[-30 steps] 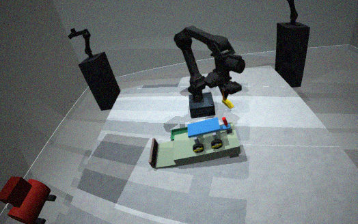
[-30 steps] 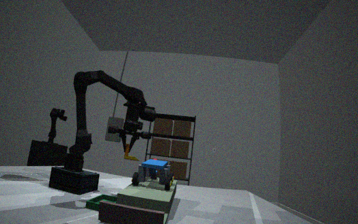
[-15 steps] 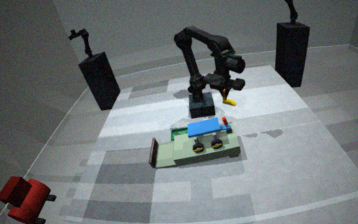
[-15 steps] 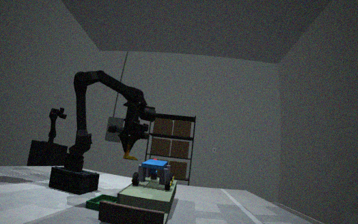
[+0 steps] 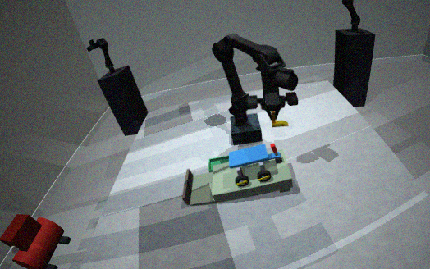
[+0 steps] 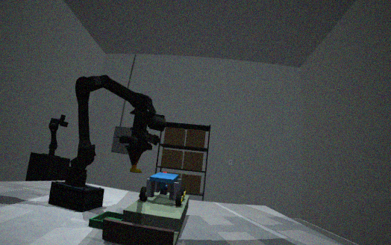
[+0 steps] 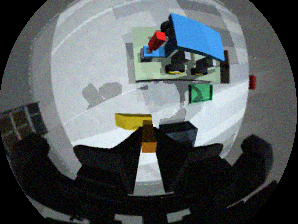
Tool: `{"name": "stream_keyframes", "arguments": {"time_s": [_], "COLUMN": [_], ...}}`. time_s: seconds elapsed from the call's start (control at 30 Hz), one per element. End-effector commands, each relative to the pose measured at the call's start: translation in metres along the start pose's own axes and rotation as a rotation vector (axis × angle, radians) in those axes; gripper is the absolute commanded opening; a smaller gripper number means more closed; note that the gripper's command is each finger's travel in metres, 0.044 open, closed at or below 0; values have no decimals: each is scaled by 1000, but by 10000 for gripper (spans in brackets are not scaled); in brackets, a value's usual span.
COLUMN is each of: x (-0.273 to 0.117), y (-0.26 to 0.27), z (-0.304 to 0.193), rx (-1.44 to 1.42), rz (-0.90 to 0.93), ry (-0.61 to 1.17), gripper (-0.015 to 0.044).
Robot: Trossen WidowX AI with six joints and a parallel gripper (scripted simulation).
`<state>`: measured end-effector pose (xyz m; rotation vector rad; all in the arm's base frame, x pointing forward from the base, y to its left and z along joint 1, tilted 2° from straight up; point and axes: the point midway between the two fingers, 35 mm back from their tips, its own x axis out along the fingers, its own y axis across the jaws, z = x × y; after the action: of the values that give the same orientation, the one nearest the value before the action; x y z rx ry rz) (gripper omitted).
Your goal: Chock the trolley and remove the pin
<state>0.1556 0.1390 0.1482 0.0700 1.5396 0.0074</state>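
The trolley (image 5: 248, 156) (image 6: 164, 176) (image 7: 197, 37) stands on the pale green ramp (image 5: 221, 189) (image 6: 149, 212) (image 7: 142, 74), its blue top uppermost and its wheels on the sloping face. The red-headed pin (image 5: 273, 148) (image 7: 157, 40) is in place at the uphill end, in a small blue block (image 5: 272, 156) (image 7: 153, 52) just beside the trolley (its head leans somewhat in the wrist view). The gripper (image 5: 272, 116) (image 6: 135, 161) (image 7: 147, 129) is closed on the chock (image 5: 281, 123) (image 6: 136, 169) (image 7: 131, 120), with the orange handle (image 5: 273, 116) (image 7: 149, 137) between the fingers and the yellow body projecting to one side. The chock is held in the air, above the table (image 5: 172, 221) (image 6: 224, 220) (image 7: 75, 75), apart from the trolley and its wheels; none of the wheels is chocked. In the top view it appears near the uphill end of the ramp, on the side of the arm's base (image 5: 246, 135) (image 6: 76, 196) (image 7: 179, 134). The green tray (image 5: 212, 165) (image 6: 96, 222) (image 7: 201, 93) sits on the table beside the ramp, on the same side as that base (the wrist view shows no pin inside). A dark brown board (image 5: 187, 186) (image 6: 138, 231) (image 7: 225, 67) stands across the ramp's downhill end, well apart from the trolley. The arm (image 5: 234, 74) (image 6: 83, 112) arches over from its base, its gripper pointing down.
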Motion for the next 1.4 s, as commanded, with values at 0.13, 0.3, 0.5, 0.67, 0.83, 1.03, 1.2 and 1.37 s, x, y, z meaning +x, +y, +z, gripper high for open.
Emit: {"name": "stream_keyframes", "arguments": {"time_s": [0.13, 0.3, 0.5, 0.67, 0.83, 1.03, 1.2, 1.37], "x": [0, 0, 1, 1, 1, 2, 3, 3], "y": [0, -4, -21, -35, -48, -65, -79, -94], "z": [0, 2, 10, 18, 25, 33, 39, 44], "rx": [-124, -124, -124, -124, -124, -124, -124, -124], "rz": [-1, -2, -4, -5, -6, -8, -10, -11], "ry": [2, 2, 1, 1, 0, 0, -1, -1], "gripper": [0, 0, 0, 0, 0, 0, 0, 0]}}
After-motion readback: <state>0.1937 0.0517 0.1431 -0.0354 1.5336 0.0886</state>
